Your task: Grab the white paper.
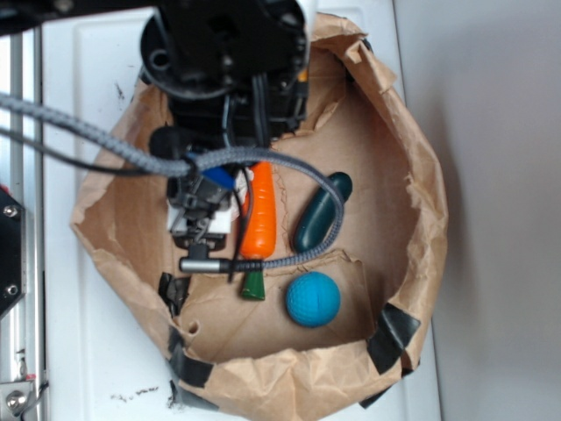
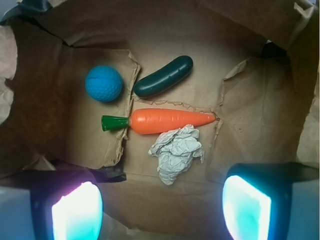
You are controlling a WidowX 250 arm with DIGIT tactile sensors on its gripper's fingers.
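Bag floor (image 2: 165, 60): white paper (image 2: 176, 152) below hand (image 2: 162, 205)

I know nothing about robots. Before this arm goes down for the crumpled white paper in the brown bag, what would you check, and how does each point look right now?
1. Target in sight: the crumpled off-white paper wad shows fully in the wrist view. Ok.
2. Gripper open: its two glowing fingertips stand wide apart, nothing between them. Ok.
3. Alignment: the wad sits roughly between the fingertips, ahead of them. Ok.
4. Neighbour clearance: the orange plastic carrot lies right against the wad's edge; whether they touch is unclear. Cannot tell.
5. Other items: the blue dimpled ball and dark green pickle lie beyond the carrot. Ok.
6. Height above the wad: cannot tell.
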